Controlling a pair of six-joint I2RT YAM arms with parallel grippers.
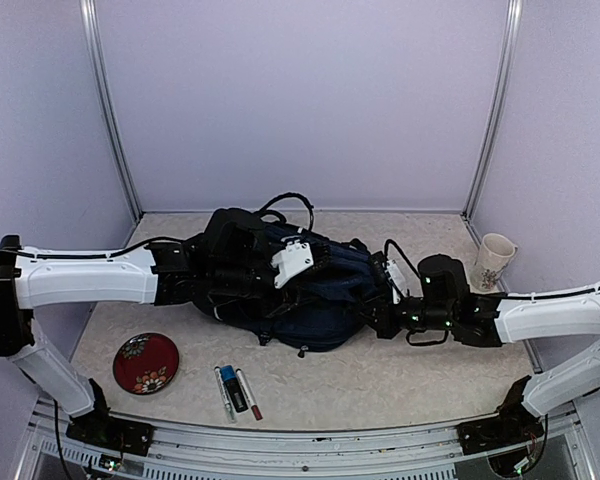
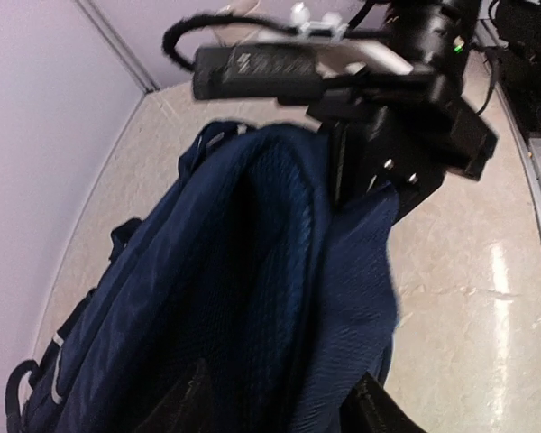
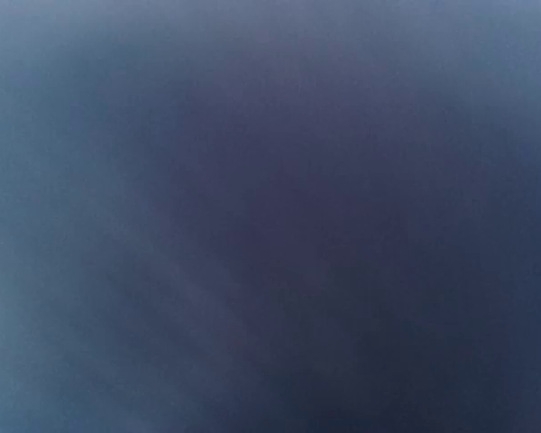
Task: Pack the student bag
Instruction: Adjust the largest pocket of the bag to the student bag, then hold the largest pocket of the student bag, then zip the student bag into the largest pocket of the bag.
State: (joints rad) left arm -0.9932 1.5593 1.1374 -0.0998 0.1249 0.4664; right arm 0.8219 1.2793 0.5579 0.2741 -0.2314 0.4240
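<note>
student bag [image 1: 315,300] lies on side mid-table [image 1: 410,385], between 2 arms. left gripper [image 2: 275,408]: fingers spread, navy fabric in gap (looks unpinched). right gripper [image 2: 371,179]: pressed together on bag's edge at its right end; its wrist view only blurred blue. Red plate [image 1: 146,362] and 3 pen-like items [image 1: 236,390] lie near front edge, mug [image 1: 493,262] far right

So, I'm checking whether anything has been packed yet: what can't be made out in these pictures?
Student bag interior: top view, covered by its own fabric; left wrist view shows only a dark fold.
Right wrist view: nothing but blurred navy fabric against the lens.
Left gripper fingertips: left wrist view, cut off by the bottom edge.
Pens: top view, labels too small to read.
</note>
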